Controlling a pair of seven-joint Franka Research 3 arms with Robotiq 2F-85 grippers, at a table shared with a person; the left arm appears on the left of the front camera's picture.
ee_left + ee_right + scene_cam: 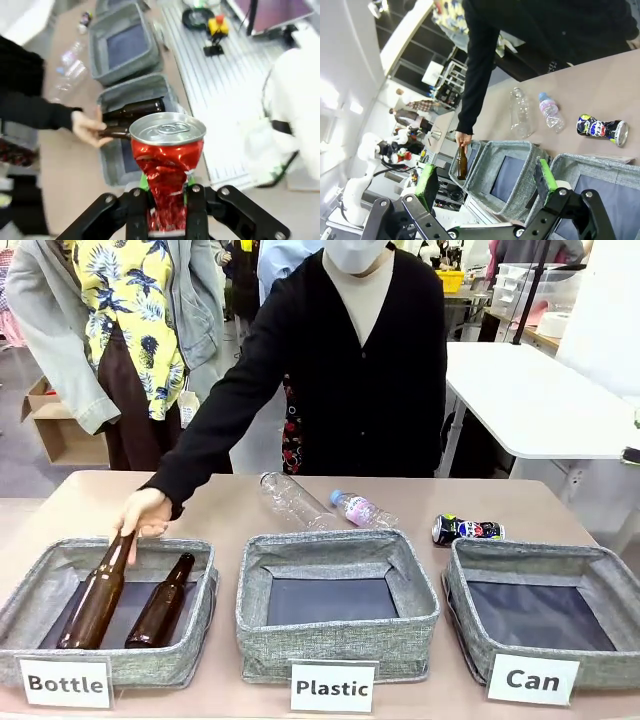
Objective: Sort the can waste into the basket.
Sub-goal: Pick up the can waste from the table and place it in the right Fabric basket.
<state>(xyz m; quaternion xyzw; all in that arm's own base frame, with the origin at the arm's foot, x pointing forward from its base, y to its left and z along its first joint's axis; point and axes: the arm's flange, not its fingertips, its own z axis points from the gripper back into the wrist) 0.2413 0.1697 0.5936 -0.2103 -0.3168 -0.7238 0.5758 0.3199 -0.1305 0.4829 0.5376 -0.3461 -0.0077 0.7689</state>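
Note:
In the left wrist view my left gripper (165, 202) is shut on the crushed red can (167, 160), whose silver top faces the camera, high above the bins. The dark printed can (466, 530) lies on its side on the table just behind the "Can" basket (470, 625); the basket holds nothing. My right gripper (486, 180) is open with nothing between its green pads (427, 182). It is held back from the dark can (600, 129) and the basket (592, 162).
A person's hand (140, 512) lowers a brown bottle (100, 590) into the "Bottle" bin (190, 660), beside another brown bottle (160, 602). The "Plastic" bin (335, 650) stands in the middle. Two clear plastic bottles (295, 500) (360, 508) lie behind it.

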